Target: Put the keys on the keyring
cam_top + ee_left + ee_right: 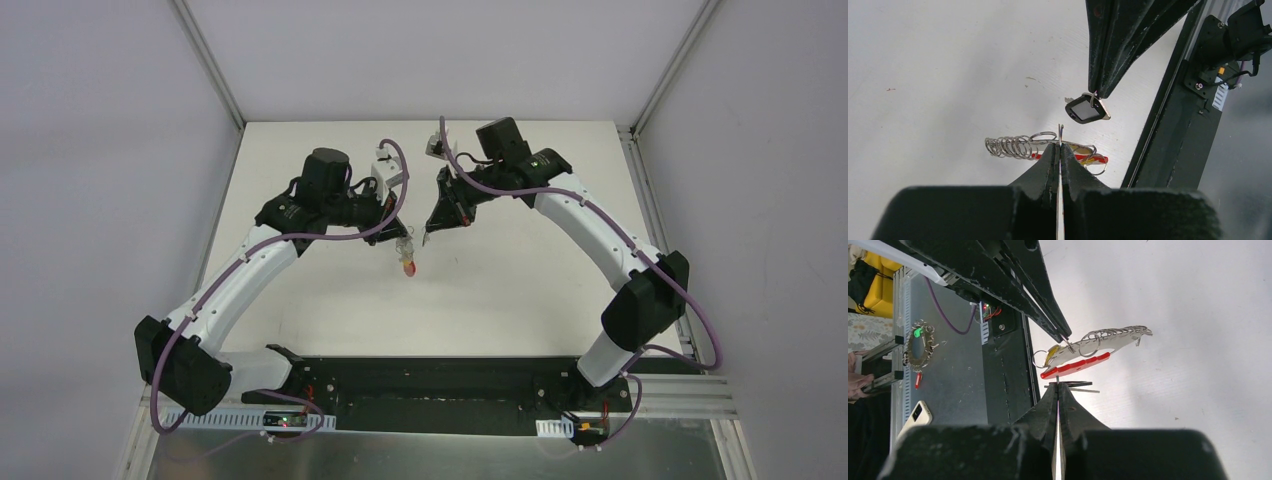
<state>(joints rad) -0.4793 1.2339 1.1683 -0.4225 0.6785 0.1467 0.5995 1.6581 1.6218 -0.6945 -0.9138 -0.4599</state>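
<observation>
in the top view, the keyring (408,262) is seen as a small red and orange spot. it is hung under the left gripper (403,240), over the white table (520,300). the right gripper (427,238) is placed just beside the keyring, on its right. both pairs of jaws look closed up tight. what is pinched in them is too small to be made out here.

in the left wrist view, much more is shown. the left gripper (1059,147) is seen with its jaws pressed together, and one wire ring of the keyring is pinched between them. a row of silver loops (1010,146) is stretched out to the left of the jaws. the red band (1090,159) is seen to the right of them. the key (1086,110) is found just above the keyring and apart from it. its black head is turned flat to the camera. it is gripped at the tip of the right gripper (1096,92), whose jaws are closed on it.

in the right wrist view, the keyring is seen from its other side. the right gripper (1058,389) is closed on the key, which is shown only edge on, as a thin dark sliver (1075,385) just under the red band. no touch can be seen. the left gripper (1065,337) is reached in from above the keyring and is closed on a ring. only here, far left of the keyring, a grey shelf (958,390) is shown, with another bunch of rings (920,345) and a phone (918,412) on it.
</observation>
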